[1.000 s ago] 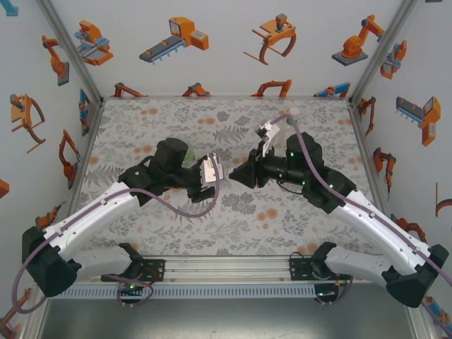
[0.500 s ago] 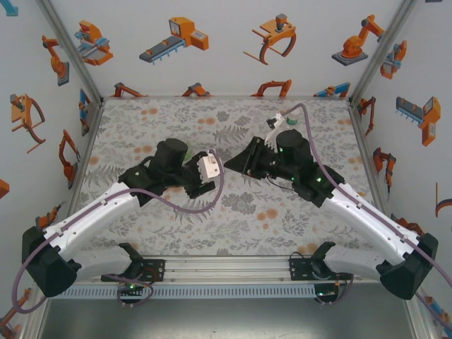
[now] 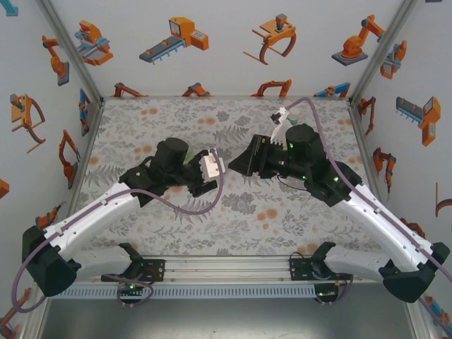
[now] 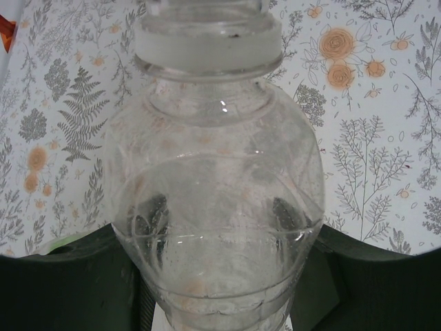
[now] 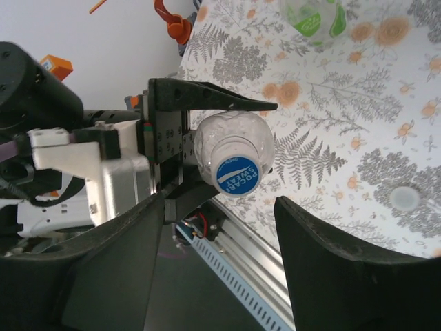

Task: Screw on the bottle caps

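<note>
My left gripper (image 4: 217, 279) is shut on a clear bottle (image 4: 213, 179) and holds it off the table, one dark finger on each side of its lower body. In the right wrist view the same bottle (image 5: 224, 141) points its blue cap (image 5: 238, 176) at the camera, and the cap sits on the neck. My right gripper (image 5: 227, 241) stands open just short of that cap, its fingers (image 5: 117, 262) apart and touching nothing. In the top view the left gripper (image 3: 222, 168) and the right gripper (image 3: 240, 164) face each other at mid-table.
A clear bottle with a green label (image 5: 313, 17) lies on the flowered table (image 5: 358, 131) beyond the grippers. A pale cap (image 5: 404, 198) lies loose on the cloth to the right. The aluminium rail (image 5: 255, 265) at the near table edge runs below the held bottle.
My right gripper's jaws have opened and its wrist has turned and shifted slightly back and right. The left arm keeps the bottle in nearly the same place.
</note>
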You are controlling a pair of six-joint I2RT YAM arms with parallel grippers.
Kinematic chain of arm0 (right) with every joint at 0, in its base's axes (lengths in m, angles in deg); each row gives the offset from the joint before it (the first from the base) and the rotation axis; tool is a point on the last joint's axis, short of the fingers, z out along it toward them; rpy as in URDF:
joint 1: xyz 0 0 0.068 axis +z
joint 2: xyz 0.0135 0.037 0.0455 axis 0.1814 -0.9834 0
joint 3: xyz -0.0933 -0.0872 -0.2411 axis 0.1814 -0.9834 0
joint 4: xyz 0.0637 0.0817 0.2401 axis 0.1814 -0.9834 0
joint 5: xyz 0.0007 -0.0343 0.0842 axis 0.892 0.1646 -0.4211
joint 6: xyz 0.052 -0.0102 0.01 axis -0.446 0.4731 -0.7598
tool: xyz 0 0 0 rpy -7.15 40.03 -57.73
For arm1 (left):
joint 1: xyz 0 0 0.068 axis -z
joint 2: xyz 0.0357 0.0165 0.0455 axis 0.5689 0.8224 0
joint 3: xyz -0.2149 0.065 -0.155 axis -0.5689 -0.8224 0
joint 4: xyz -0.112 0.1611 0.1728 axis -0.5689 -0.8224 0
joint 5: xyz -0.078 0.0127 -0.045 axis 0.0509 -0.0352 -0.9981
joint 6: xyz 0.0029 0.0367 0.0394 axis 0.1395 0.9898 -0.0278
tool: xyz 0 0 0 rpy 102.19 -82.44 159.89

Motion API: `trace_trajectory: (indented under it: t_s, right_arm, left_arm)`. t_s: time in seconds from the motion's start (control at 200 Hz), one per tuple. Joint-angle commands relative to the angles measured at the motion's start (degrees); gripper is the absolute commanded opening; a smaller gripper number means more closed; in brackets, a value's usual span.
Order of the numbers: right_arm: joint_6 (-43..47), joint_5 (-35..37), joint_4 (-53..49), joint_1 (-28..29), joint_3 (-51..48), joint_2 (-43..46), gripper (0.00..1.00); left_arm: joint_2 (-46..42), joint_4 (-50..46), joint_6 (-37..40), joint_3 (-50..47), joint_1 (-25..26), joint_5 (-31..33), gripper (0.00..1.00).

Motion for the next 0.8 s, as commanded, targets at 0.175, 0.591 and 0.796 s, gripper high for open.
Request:
trace_trajectory:
  t_s: [0.175, 0.591, 0.796]
  right_arm:
    - [24.5, -1.2, 1.0, 0.1, 0.5, 5.1, 0.57]
    - [75.0, -26.1, 1.6, 0.3, -4.1, 9.5, 0.58]
    - [77.1, -27.9, 1.1, 0.3, -2.5, 6.2, 0.58]
  left_arm:
    - [-0.7, 1.3, 0.6, 0.7, 0.0, -5.7, 0.00]
    - [1.6, -4.8, 3.1, 3.4, -0.1, -22.2, 0.00]
    - [2.2, -5.7, 2.8, 4.3, -0.1, -21.8, 0.00]
